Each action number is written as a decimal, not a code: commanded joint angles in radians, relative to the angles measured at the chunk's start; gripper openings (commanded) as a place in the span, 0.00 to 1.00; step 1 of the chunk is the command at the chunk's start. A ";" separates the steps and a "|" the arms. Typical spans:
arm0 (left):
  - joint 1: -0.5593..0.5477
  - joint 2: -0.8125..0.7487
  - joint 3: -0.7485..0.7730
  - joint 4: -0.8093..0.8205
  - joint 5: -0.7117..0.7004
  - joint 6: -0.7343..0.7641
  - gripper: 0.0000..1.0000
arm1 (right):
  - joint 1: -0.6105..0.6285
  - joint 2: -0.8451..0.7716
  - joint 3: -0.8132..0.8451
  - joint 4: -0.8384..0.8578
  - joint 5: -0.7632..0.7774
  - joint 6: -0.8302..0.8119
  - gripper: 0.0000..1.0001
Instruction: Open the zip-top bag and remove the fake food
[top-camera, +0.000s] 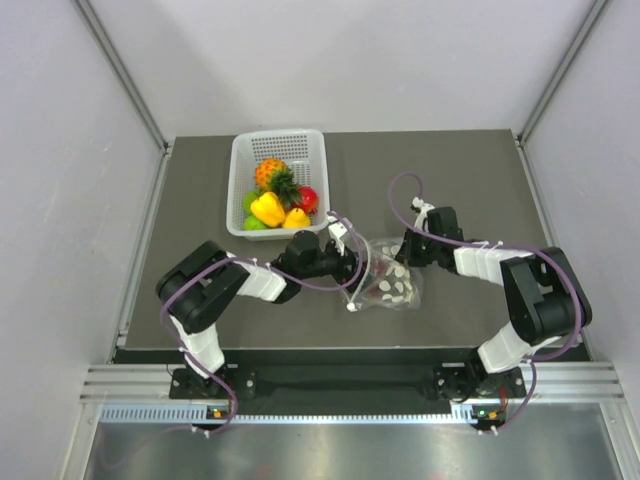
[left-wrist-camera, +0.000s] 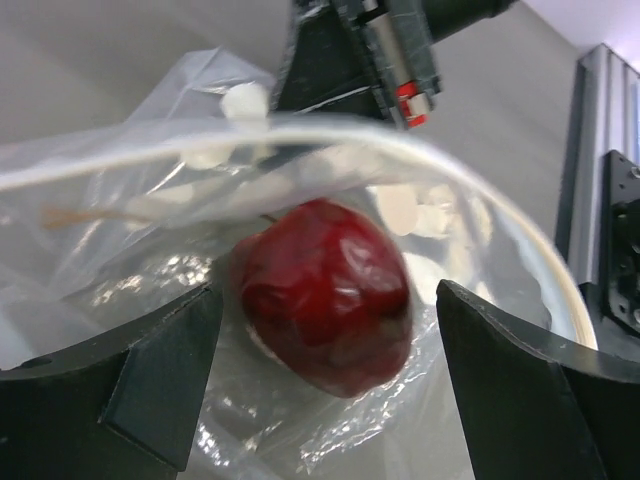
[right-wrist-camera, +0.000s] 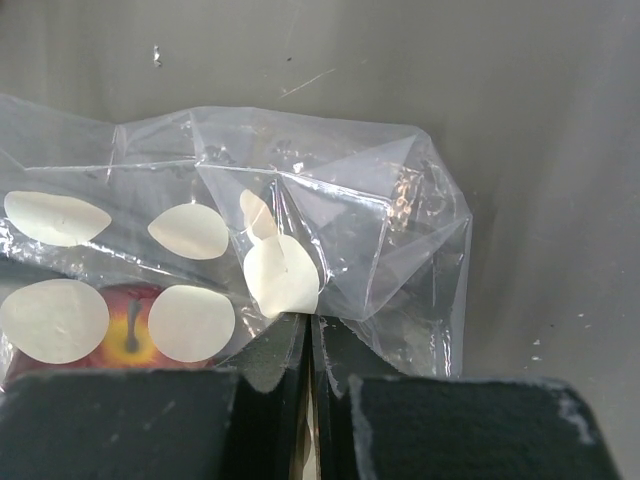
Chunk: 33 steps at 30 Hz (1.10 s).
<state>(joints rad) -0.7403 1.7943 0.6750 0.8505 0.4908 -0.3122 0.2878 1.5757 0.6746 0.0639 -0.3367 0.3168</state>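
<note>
Left fingers (left-wrist-camera: 150, 385) spread wide, gripping nothing, flanking dark red fake food (left-wrist-camera: 325, 295) inside zip-top bag (left-wrist-camera: 130, 190). Right fingers (right-wrist-camera: 450, 430) pressed together, pinching bag's clear film. Bag lies on desk (top-camera: 480, 190), off near right corner of white basket (top-camera: 240, 190); basket holds yellow pepper (top-camera: 267, 208), pineapple (top-camera: 270, 172)

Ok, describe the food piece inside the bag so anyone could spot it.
Toward the near side of the dark table lies a clear bag with cream dots. Inside sits a dark red fruit, unlike the bright pieces in the white basket.
</note>
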 joint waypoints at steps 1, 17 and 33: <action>-0.028 0.019 0.028 0.107 0.037 -0.025 0.92 | 0.016 0.003 0.006 0.022 0.001 -0.002 0.00; -0.088 0.128 0.132 0.044 0.012 -0.038 0.84 | 0.034 0.009 -0.015 0.050 -0.007 0.013 0.00; -0.091 -0.097 0.045 -0.321 -0.188 0.137 0.33 | 0.016 -0.095 -0.027 -0.015 0.047 -0.007 0.00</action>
<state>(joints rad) -0.8314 1.7782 0.7547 0.6518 0.3904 -0.2451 0.3050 1.5341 0.6487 0.0589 -0.3145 0.3248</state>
